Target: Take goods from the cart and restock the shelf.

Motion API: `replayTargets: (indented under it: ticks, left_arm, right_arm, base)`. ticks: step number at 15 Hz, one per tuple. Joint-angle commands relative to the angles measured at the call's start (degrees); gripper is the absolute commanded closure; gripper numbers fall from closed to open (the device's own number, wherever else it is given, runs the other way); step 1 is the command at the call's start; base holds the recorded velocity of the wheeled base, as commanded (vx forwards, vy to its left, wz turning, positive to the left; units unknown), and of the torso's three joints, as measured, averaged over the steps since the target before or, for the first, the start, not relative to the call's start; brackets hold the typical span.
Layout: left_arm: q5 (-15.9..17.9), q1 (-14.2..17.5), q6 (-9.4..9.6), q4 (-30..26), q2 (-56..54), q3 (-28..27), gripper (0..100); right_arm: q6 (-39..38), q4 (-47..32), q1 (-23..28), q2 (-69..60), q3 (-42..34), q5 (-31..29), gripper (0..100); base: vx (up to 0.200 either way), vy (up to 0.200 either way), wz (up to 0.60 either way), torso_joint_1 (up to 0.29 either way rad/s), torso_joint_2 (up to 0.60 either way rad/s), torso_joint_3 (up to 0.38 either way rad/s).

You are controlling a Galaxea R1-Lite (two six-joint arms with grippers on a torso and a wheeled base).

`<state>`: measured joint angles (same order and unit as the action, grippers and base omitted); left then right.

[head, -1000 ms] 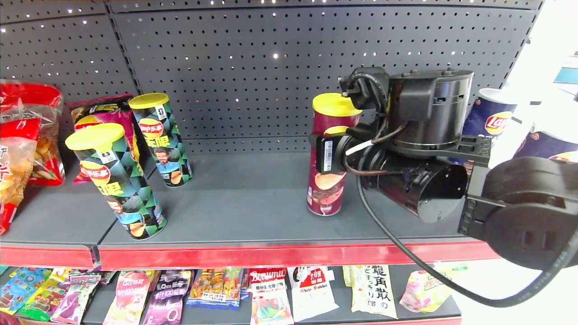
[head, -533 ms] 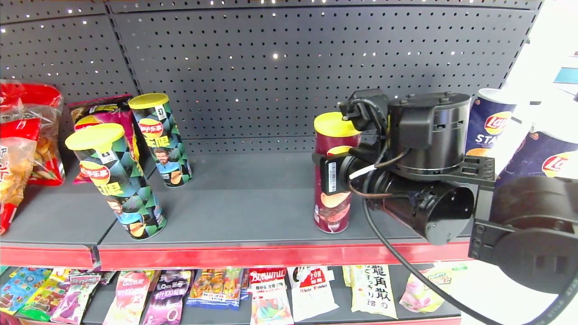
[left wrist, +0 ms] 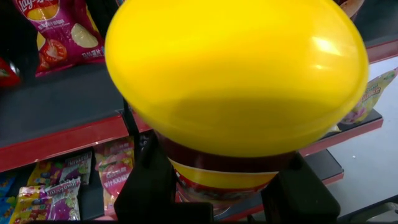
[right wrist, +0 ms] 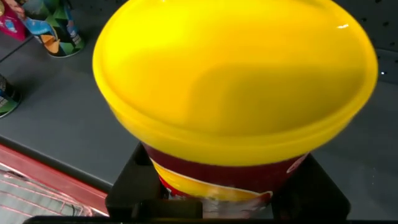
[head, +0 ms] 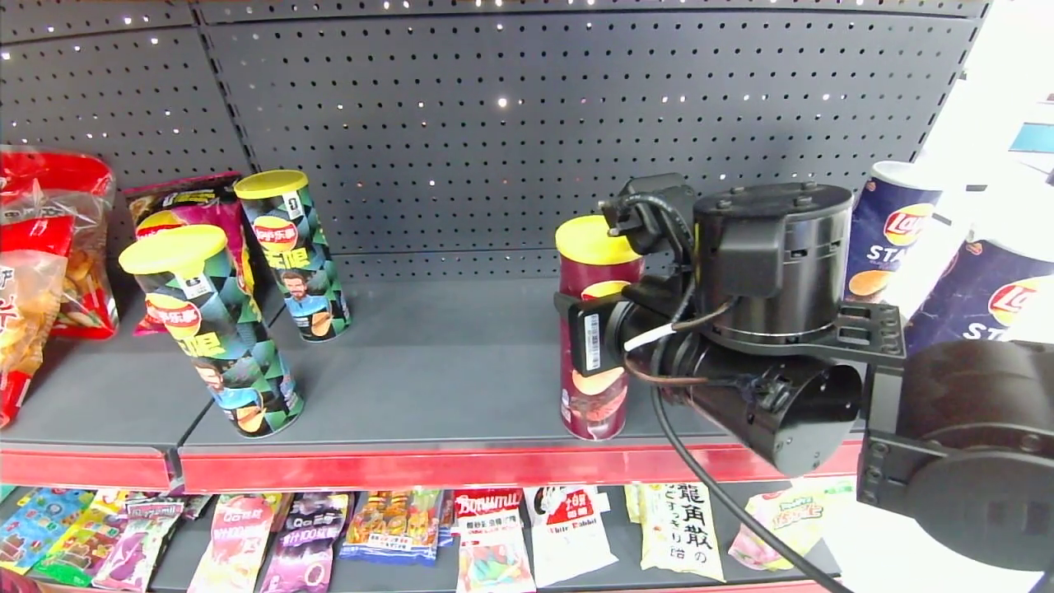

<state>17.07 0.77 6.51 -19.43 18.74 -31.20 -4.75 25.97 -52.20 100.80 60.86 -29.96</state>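
Head view shows the right gripper (head: 605,333) closed around the mid-body of the maroon can (head: 594,403). The can stands upright, yellow lid up, over the shelf (head: 461,354) and close to the red front edge (head: 461,465). Contact between the can base and the shelf cannot be confirmed. Right wrist view shows the dark fingers (right wrist: 134,183) flanking the same can on both sides. Left wrist view shows the left gripper (left wrist: 222,190) clamped on a second can (left wrist: 236,74) of the same type, with the shelf front behind it. The step in hand is judged to be placement of the maroon can. The next move calls for seating the base flat, preferably farther back from the edge, then opening the jaws and withdrawing straight back so the can is not dragged or tipped. The green cans (head: 214,329) stand well apart to the left. The blue cans (head: 893,231) stand near, to the right behind the arm, and require clearance.
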Motion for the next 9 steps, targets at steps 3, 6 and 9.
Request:
replayTargets:
  ticks: [3, 6, 9]
  left_arm:
    - [0.0, 0.0, -0.01, 0.0, -0.1, -0.1, 100]
    - [0.0, 0.0, -0.01, 0.0, -0.1, -0.1, 100]
    - [-0.1, 0.0, -0.01, 0.0, -0.3, -0.2, 100]
  right_arm:
    - [-1.0, 0.0, -0.5, 0.2, 0.4, 0.0, 100]
    - [-1.4, 0.0, -0.9, 0.2, 0.0, -0.3, 100]
    - [-1.1, 0.0, -1.3, 0.2, -0.2, -1.5, 100]
  base:
    - [0.000, 0.000, 0.00, 0.000, 0.00, 0.000]
    - [0.000, 0.000, 0.00, 0.000, 0.00, 0.000]
    - [0.000, 0.000, 0.00, 0.000, 0.00, 0.000]
